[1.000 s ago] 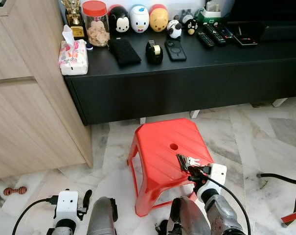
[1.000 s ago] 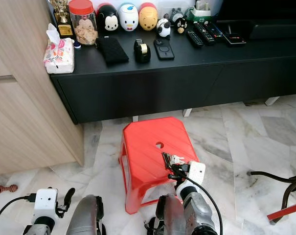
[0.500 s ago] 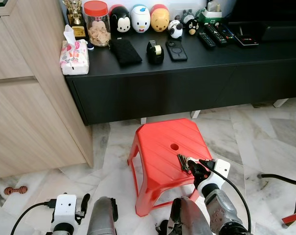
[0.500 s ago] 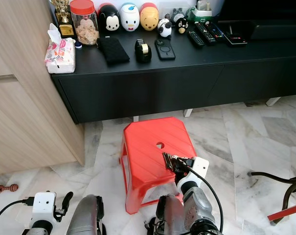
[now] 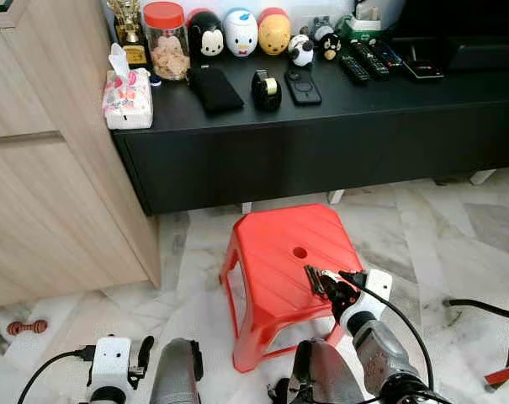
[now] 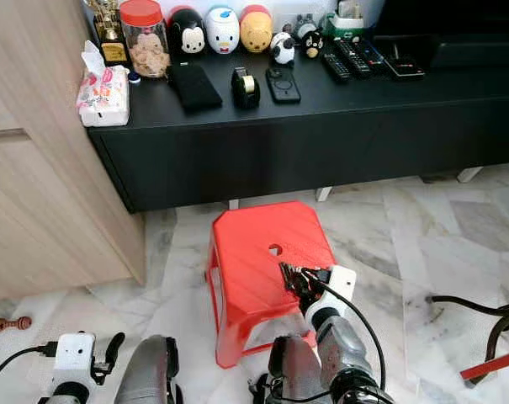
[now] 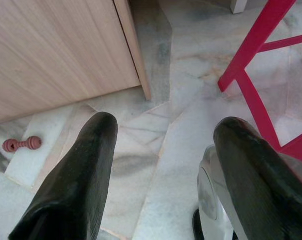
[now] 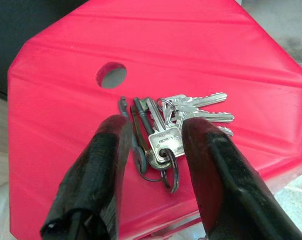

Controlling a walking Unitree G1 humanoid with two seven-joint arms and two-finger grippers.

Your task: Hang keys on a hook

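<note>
Open space above red stool [image 5: 289,249]; black cabinet [image 5: 321,143] behind, wooden cupboard [image 5: 44,194] left, probably chair legs on floor right.

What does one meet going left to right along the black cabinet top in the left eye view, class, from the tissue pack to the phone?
Tissue pack → biscuit jar with red lid → black pouch → tape dispenser → phone.
</note>
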